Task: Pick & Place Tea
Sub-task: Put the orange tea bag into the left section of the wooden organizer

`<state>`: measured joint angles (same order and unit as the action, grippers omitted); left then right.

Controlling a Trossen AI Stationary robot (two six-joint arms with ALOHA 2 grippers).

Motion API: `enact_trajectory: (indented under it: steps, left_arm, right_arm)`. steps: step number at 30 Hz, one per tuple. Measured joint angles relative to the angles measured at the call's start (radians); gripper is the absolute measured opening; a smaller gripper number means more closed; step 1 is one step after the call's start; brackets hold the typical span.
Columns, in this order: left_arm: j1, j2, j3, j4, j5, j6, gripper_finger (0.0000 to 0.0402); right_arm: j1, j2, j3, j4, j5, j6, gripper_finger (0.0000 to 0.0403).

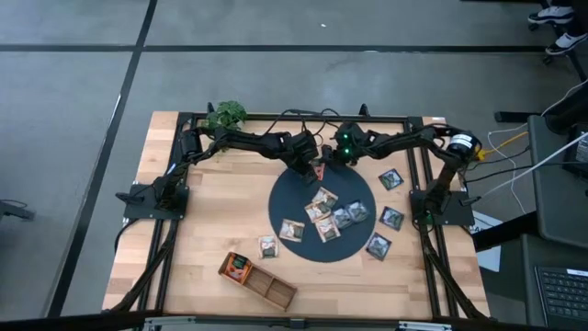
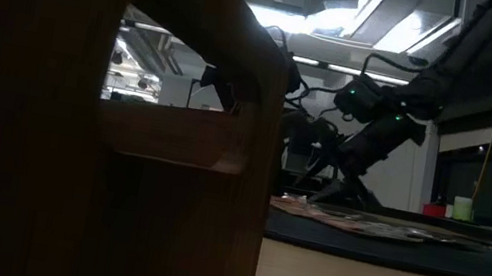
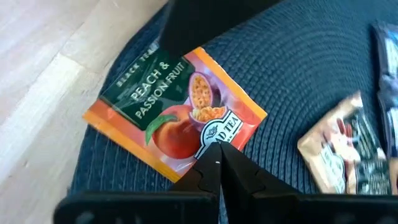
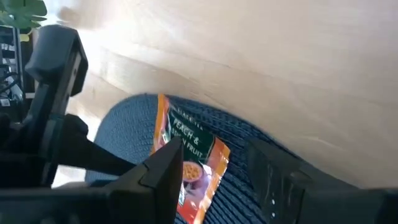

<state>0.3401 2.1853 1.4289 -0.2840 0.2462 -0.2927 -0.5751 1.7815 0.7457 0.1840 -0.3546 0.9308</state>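
Observation:
An orange peach-and-passion-fruit tea sachet (image 3: 180, 106) sits at the round dark mat's far edge (image 1: 319, 172), between my two grippers. My left gripper (image 3: 216, 163) reaches in from the left and is shut on it. My right gripper (image 4: 217, 171) comes from the right and is open, one finger (image 4: 165, 168) on each side of the sachet's (image 4: 193, 155) other end. Several more sachets (image 1: 323, 213) lie flat on the mat (image 1: 285, 198), and others lie on the wood around it (image 1: 392, 218). My left gripper pinches the orange sachet between its two fingers at the rim of one printed end (image 3: 214, 142). The fingers come down at a slant from the table's left. The sachet juts out flat past the fingertips, just over the mat. My right gripper may touch the sachet; I cannot tell.
A long narrow brown tray (image 1: 262, 280) lies near the table's near edge with an orange sachet in its left compartment (image 1: 239, 267); it fills the low view's left side (image 2: 108, 114). A green plant (image 1: 225, 113) stands at the far left corner.

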Motion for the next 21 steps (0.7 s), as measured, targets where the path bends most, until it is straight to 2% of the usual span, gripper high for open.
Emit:
enact_trajectory:
  steps: [5,8,17,21]
  left_arm:
    - [0.0,0.0,0.0,0.0,-0.007,-0.008,0.0002]
    - [0.003,0.0,0.0,0.0,-0.012,-0.013,0.0002]
    - [0.015,0.0,0.0,-0.002,-0.001,-0.035,0.0003]
    - [0.011,0.0,0.0,-0.01,0.006,-0.038,0.0002]
  right_arm:
    - [0.0,0.006,0.012,-0.008,-0.023,0.001,0.0175]
    - [0.0,0.006,0.012,-0.015,-0.05,0.0,0.0157]
    - [0.001,0.007,0.012,-0.015,-0.065,-0.027,0.004]
    - [0.001,0.007,0.012,-0.012,-0.067,-0.048,0.0008]
